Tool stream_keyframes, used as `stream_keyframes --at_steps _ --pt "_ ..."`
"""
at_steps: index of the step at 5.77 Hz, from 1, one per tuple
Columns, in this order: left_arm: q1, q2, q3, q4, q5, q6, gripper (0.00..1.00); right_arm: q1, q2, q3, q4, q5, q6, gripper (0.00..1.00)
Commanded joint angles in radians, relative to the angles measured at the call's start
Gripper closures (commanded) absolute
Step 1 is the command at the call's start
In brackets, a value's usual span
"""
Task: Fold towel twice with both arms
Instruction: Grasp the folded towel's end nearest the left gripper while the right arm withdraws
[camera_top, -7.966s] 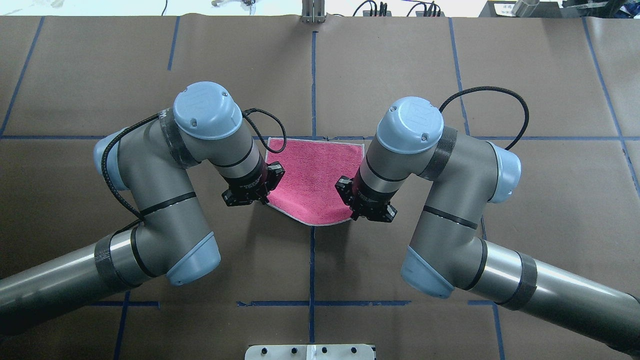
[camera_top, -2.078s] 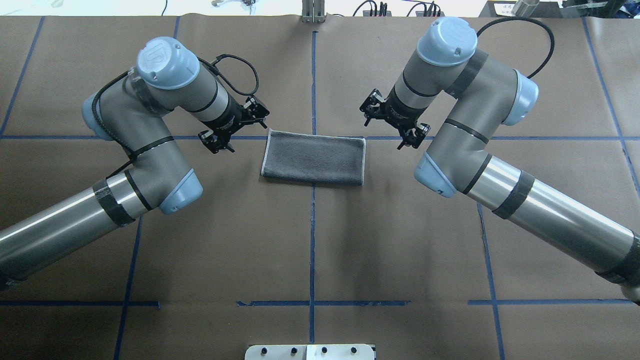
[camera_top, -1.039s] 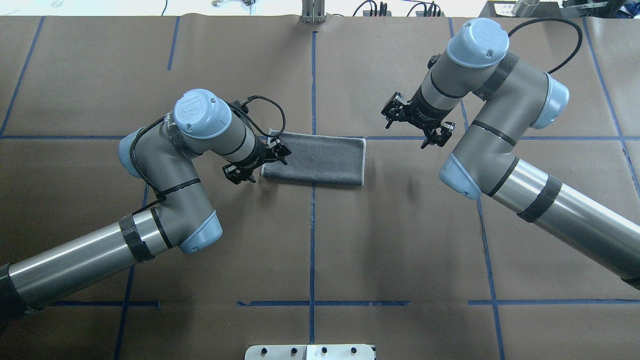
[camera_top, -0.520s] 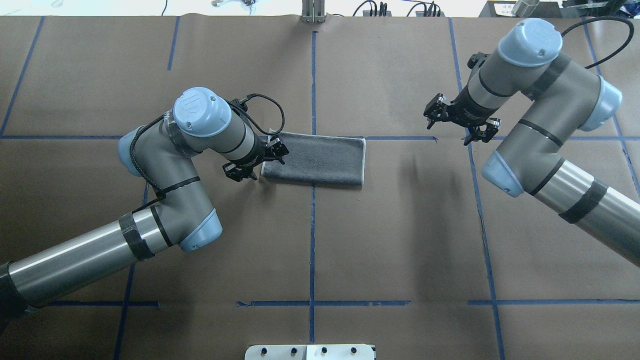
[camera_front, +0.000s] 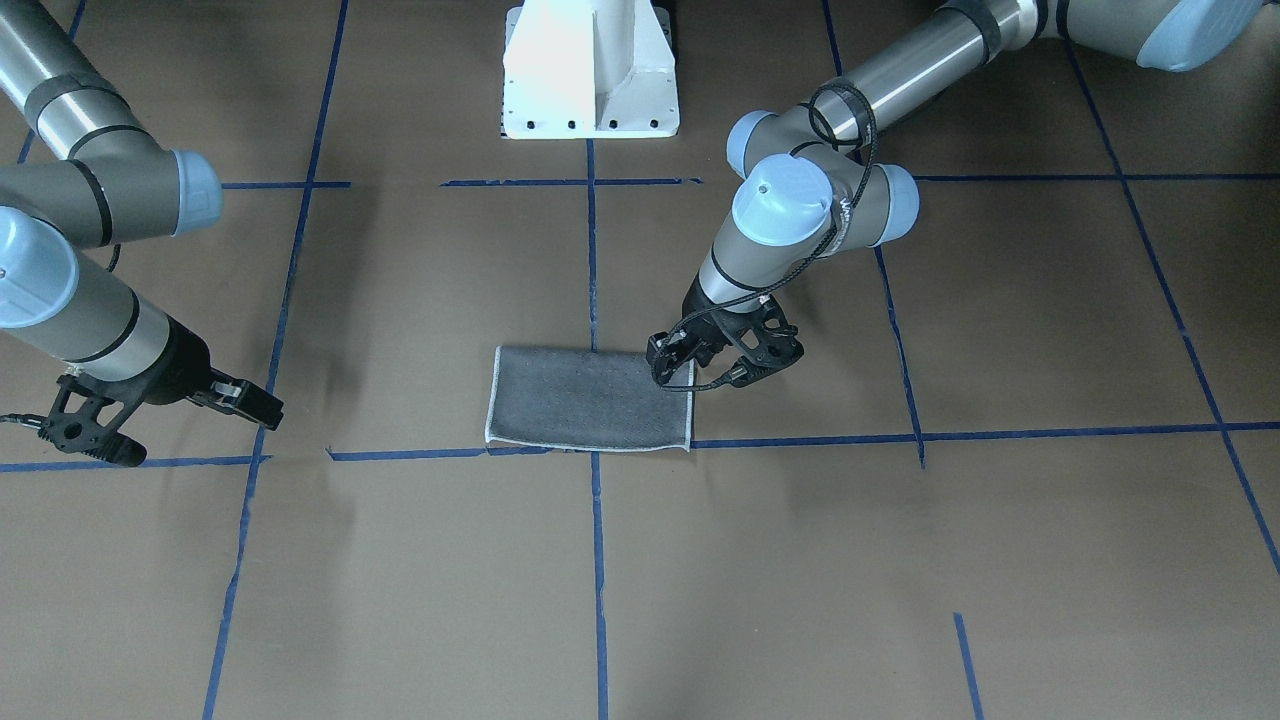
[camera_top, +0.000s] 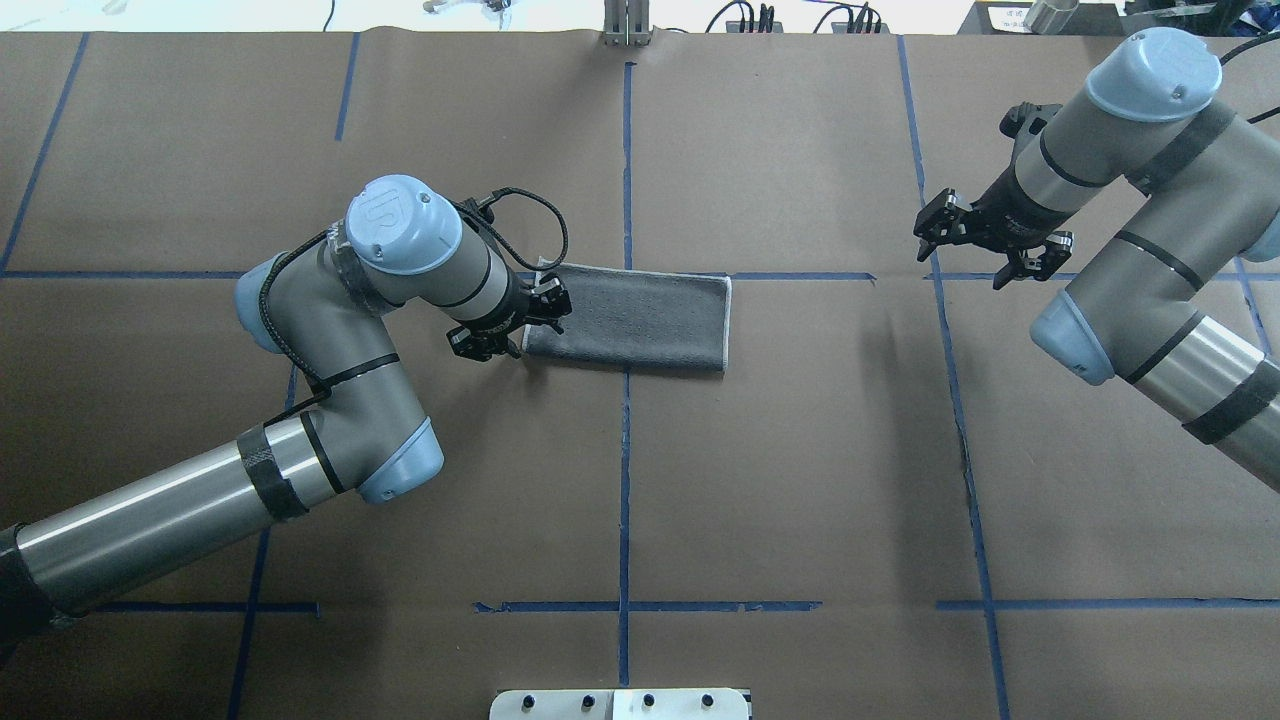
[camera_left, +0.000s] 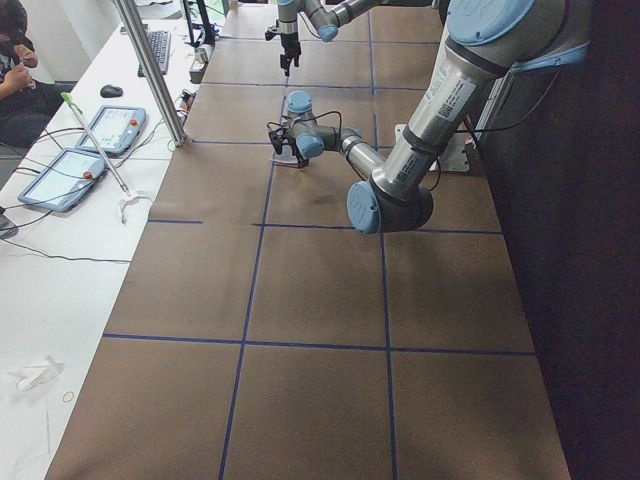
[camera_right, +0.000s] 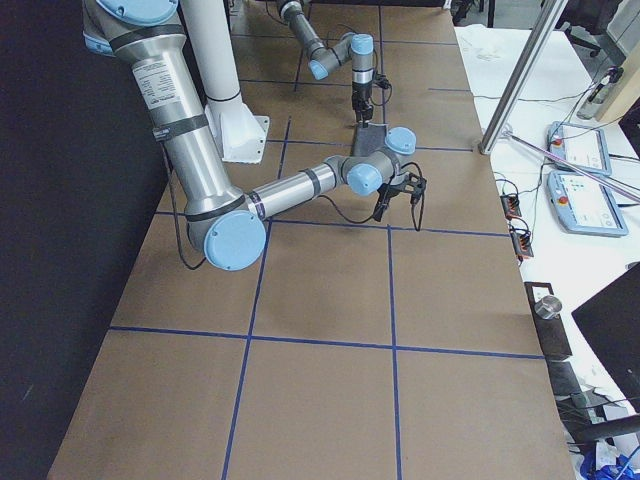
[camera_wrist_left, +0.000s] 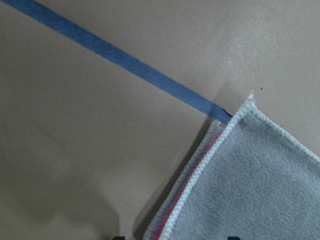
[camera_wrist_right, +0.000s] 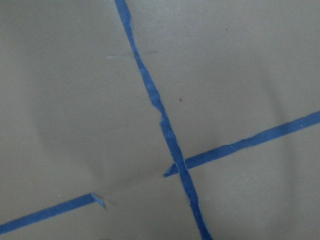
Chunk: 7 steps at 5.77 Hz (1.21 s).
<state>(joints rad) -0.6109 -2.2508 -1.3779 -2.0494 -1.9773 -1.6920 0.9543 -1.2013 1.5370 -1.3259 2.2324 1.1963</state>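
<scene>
My left arm is bent at the elbow and angled down. It sets my left gripper (camera_top: 512, 327) low at the short left edge of the towel (camera_top: 630, 318), fingers spread wide, gripping nothing. The towel lies folded in half, grey face out, on the brown paper table (camera_top: 780, 470). My right gripper (camera_top: 985, 258) hangs well off to the right above a blue tape line (camera_top: 950, 330), fingers wide and empty.

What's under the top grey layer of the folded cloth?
Folded grey microfibre cloth: at its edge a pink strip and a second stitched hem peek out. Rest underneath is covered.
</scene>
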Motion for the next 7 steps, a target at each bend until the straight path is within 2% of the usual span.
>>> stream_keyframes --at_steps 1,2,4,5,6,7 --pt "0.000 0.000 -0.001 0.000 0.000 -0.003 0.51 0.009 0.000 0.002 -0.003 0.003 -0.004 0.00" --pt "0.000 -0.001 -0.001 0.002 0.000 -0.006 0.55 0.009 0.002 0.002 -0.004 0.003 -0.004 0.00" --pt "0.000 -0.001 -0.003 0.002 0.000 -0.009 0.70 0.009 0.003 0.000 -0.006 0.003 -0.004 0.00" --pt "0.000 -0.001 -0.004 0.002 0.000 -0.009 0.92 0.009 0.003 0.002 -0.006 0.003 -0.004 0.00" --pt "0.002 -0.004 -0.006 0.002 -0.001 -0.008 1.00 0.011 0.002 0.000 -0.006 0.003 -0.004 0.00" --pt "-0.001 -0.016 -0.015 0.020 -0.005 -0.006 1.00 0.014 0.002 0.000 -0.007 0.003 -0.004 0.00"
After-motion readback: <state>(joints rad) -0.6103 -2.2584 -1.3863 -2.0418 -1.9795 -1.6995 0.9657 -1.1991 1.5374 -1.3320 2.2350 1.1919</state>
